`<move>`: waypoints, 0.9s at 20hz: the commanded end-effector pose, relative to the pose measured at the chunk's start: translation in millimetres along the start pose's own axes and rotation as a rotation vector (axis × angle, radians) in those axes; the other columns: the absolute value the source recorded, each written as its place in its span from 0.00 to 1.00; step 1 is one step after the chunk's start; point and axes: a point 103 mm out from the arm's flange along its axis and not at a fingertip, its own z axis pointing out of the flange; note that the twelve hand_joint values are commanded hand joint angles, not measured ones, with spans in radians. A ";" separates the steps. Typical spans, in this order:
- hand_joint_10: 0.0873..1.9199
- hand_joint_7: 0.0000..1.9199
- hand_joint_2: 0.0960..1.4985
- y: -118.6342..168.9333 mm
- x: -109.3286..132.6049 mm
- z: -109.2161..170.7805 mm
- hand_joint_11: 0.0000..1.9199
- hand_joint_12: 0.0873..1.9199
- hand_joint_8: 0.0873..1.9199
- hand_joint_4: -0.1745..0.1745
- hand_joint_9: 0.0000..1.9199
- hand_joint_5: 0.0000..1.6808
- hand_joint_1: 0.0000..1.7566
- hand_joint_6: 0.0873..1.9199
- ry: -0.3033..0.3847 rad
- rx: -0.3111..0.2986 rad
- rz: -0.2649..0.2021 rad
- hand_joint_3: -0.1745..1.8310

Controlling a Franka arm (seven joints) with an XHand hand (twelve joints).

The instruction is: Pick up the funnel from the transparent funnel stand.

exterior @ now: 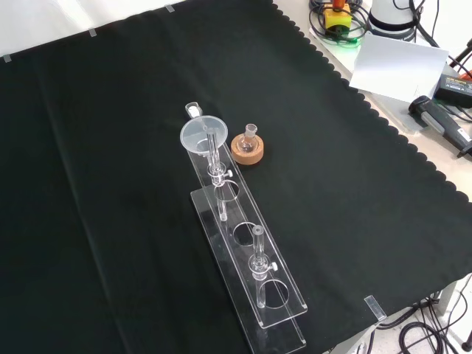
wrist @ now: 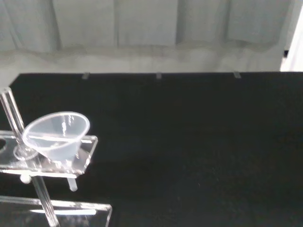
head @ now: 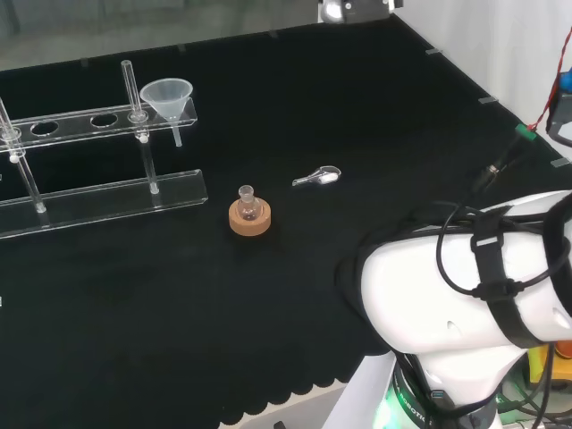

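In the head view, the arm's white links (head: 465, 304) are sitting nearest, cut off at the right edge; the hand's state cannot be told. Farther off, a small flask (head: 248, 201) is standing on a cork ring (head: 249, 220), with a small scoop (head: 317, 177) lying to its right. Beyond, the funnel (head: 167, 96) is sitting in the end hole of the transparent funnel stand (head: 98, 192), whose left end is running out of frame.

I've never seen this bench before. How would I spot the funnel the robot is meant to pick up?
Find the long clear plastic stand at the left of the head view, an upper shelf with round holes held on thin posts. The funnel sits in the hole at the shelf's right end, its stem hanging below. It is the sole wide-mouthed cone there; the small flask on its cork ring and the little scoop lie apart on the cloth.
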 end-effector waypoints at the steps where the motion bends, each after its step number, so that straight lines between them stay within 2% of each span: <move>1: 0.00 0.00 0.39 23.8 24.6 22.7 0.00 0.00 0.00 0.65 0.00 0.00 0.17 0.00 0.065 0.010 -0.048 0.11; 6: 0.00 0.00 0.39 43.4 46.8 41.6 0.00 0.00 0.00 0.65 0.00 0.00 0.18 0.00 0.072 0.064 -0.076 0.11; 18: 0.00 0.00 0.40 77.6 80.6 81.2 0.00 0.00 0.00 0.62 0.00 0.00 0.19 0.00 0.091 0.132 -0.107 0.11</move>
